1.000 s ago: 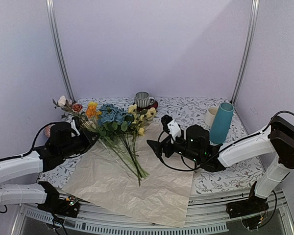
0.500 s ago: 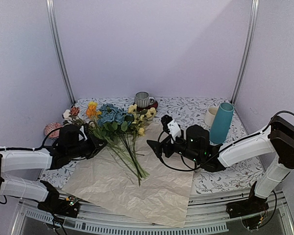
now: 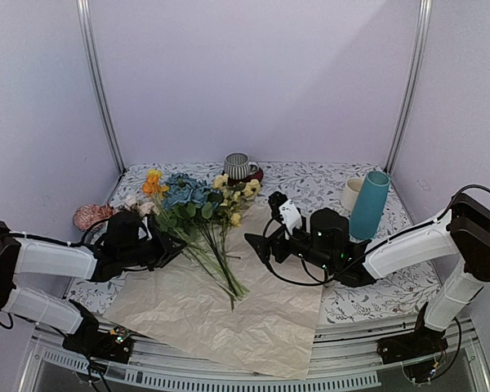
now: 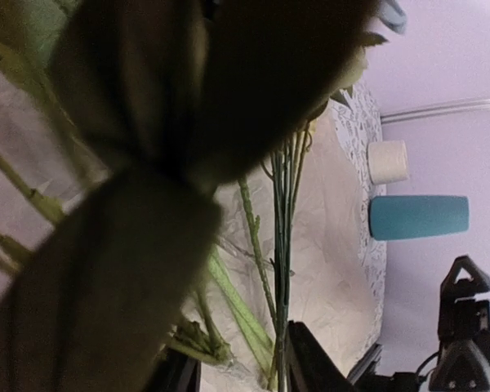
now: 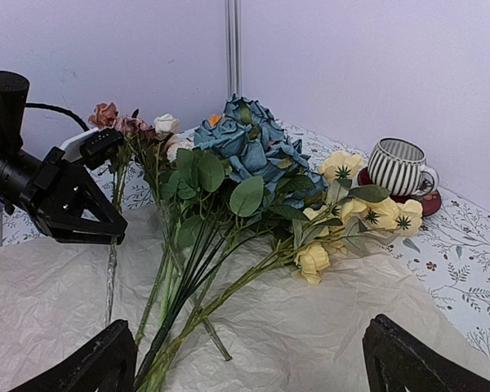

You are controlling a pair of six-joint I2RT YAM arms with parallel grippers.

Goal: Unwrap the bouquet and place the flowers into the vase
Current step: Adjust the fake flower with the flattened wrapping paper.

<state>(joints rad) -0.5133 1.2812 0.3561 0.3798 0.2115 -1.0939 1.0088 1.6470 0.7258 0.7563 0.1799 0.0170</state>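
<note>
Near the left lens, leaves (image 4: 147,106) block most; left claw (image 5: 90,235) parted, right claw (image 5: 249,359) wide.

Striped grey cup (image 3: 238,166) on red saucer (image 3: 257,174), cream mug (image 3: 350,194) far right, on floral-print tablecloth (image 3: 310,184).

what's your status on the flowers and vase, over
Status: left end effector open beside the flowers, right end effector open over the paper. The flowers lie unwrapped; vase upright, none in it. Maybe blocking: right arm, between flowers and vase.
</note>
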